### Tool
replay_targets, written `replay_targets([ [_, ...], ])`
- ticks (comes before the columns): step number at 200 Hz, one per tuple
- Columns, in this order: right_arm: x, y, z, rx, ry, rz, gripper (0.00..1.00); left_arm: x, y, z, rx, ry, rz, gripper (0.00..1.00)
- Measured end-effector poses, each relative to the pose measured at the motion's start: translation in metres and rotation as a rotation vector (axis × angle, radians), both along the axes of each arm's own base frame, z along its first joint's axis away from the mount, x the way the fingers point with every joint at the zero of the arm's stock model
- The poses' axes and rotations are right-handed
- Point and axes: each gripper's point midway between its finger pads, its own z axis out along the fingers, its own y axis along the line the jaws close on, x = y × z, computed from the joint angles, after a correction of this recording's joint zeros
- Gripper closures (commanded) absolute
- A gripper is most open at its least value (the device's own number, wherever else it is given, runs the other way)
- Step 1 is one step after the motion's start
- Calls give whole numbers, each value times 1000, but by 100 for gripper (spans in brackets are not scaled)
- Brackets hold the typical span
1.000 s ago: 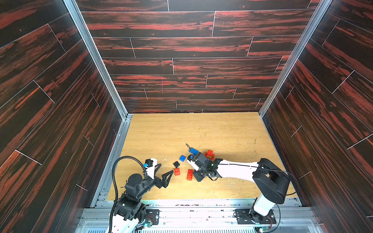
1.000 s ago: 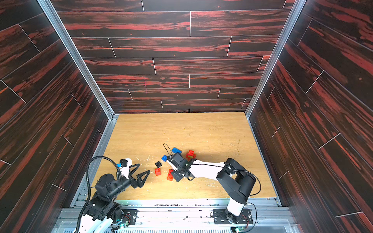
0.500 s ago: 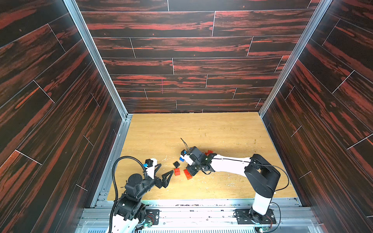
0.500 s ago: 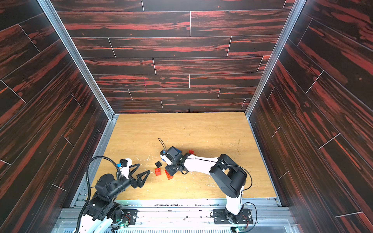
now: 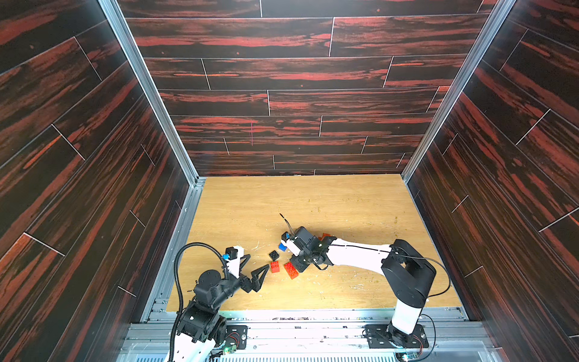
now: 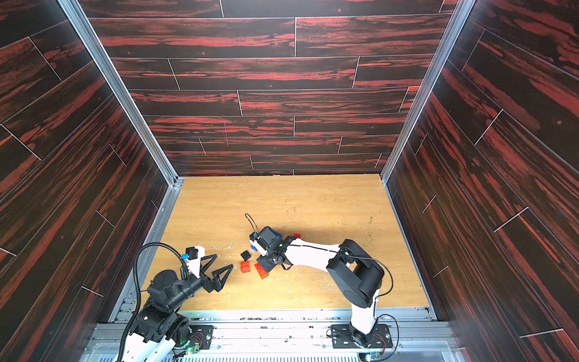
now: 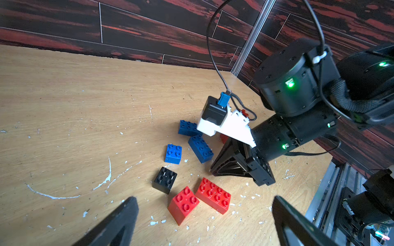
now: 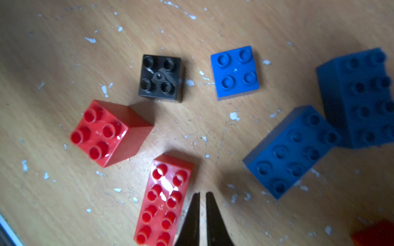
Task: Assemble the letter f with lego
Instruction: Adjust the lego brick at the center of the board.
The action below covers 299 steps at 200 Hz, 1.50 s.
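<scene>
Nothing's snapped together yet as far as I can see: every brick sits loose and studs-up on the wooden table point(image 5: 313, 203), so I'd call this the sorting stage of the f. Using the black square brick point(image 8: 161, 77) as my anchor: the red square brick point(image 8: 106, 132) is just beside it on the robot's side, the blue square brick point(image 8: 235, 71) is just beside it on the far side, and the red oblong brick point(image 8: 164, 200) is near it, off toward the right arm. Two blue oblong bricks point(image 8: 292, 151) lie further that way, touching or nearly touching each other. The right gripper point(image 8: 202, 193) has its tips down by the table, right alongside the red oblong's long edge, jaws nearly together with just a sliver of gap and nothing in between. My guess is it's pinched like that to work as a pusher and slide the brick into line rather than lift it. The left gripper point(image 5: 258, 261) hangs well above the table on the other side of the black brick, jaws spread wide and empty, aimed at the pile. It's probably parked there to keep out of the way and be ready to grab.
</scene>
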Motion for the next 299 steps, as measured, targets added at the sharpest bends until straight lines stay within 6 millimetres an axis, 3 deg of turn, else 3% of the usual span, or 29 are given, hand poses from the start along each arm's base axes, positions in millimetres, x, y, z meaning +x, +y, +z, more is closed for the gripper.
replay_targets([
  [45,-1,-10,0,-39,1,-42,66,0,0,0,0,0,0,0],
  [69,-7,-10,-2,-49,10,-43,63,0,0,0,0,0,0,0],
  [108,-16,2,7,-41,9,-21,62,0,0,0,0,0,0,0],
  [161,-13,26,30,15,-16,-16,61,0,0,0,0,0,0,0],
  [299,-21,27,3,-82,64,-75,60,0,0,0,0,0,0,0],
])
